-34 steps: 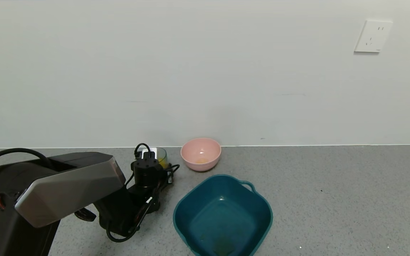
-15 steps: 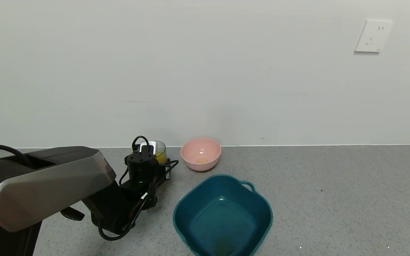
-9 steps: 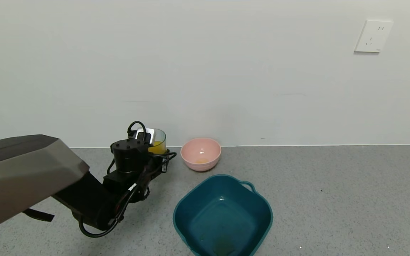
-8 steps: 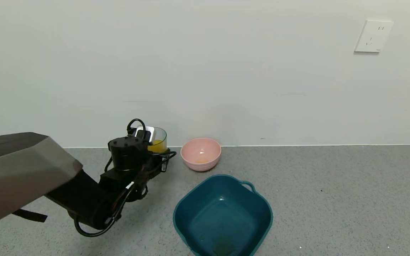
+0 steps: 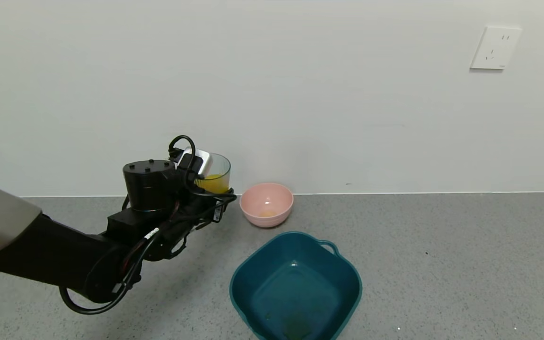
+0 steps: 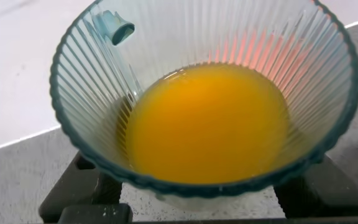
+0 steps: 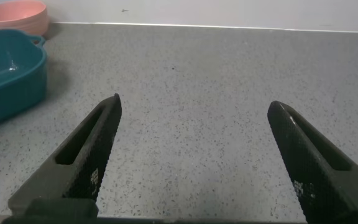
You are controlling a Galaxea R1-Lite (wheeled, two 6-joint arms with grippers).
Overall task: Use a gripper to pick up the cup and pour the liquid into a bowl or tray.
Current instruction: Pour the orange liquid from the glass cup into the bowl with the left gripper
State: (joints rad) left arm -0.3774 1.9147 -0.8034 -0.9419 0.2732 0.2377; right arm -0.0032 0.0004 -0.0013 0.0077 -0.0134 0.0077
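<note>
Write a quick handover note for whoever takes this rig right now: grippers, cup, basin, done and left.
Left gripper: shut on the cup, held upright above the floor, left of the pink bowl.
Right gripper: open, empty, parked low over the floor, right of the basin.
Liquid: all in the cup, about half full.
Done: cup grasped and lifted.
Left: carry it over the basin, tip, pour.

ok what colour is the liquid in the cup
Opaque orange-yellow liquid in the cup, clearest in the left wrist view.
</note>
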